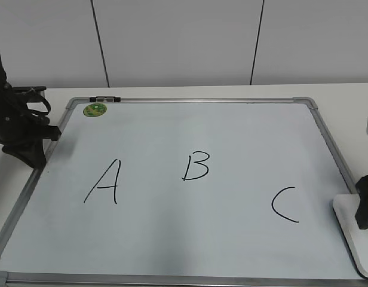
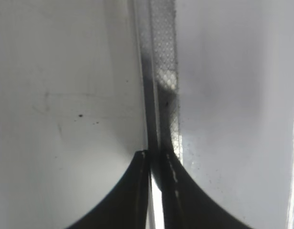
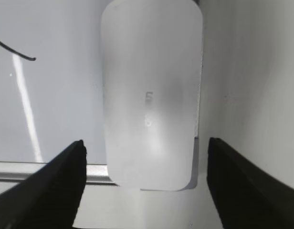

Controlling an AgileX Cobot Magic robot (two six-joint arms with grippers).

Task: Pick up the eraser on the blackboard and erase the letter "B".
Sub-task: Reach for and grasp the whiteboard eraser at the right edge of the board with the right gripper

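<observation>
The blackboard [image 1: 172,239] is a large white board with a grey frame lying flat on the table. The letter "B" [image 1: 196,167] is black, near the board's middle, between an "A" [image 1: 103,182] and a "C" [image 1: 284,205]. The eraser [image 1: 351,230] is a white rounded block at the board's right edge, over the frame; in the right wrist view the eraser [image 3: 149,95] shows grey lettering on top. My right gripper [image 3: 146,152] is open, one finger on each side of the eraser's near end. My left gripper [image 2: 155,157] is shut and empty over the board's left frame.
A round green sticker [image 1: 95,110] sits at the board's far left corner, next to a small black clip [image 1: 104,99] on the frame. The left arm [image 1: 20,131] rests by the board's left edge. A white wall stands behind the table.
</observation>
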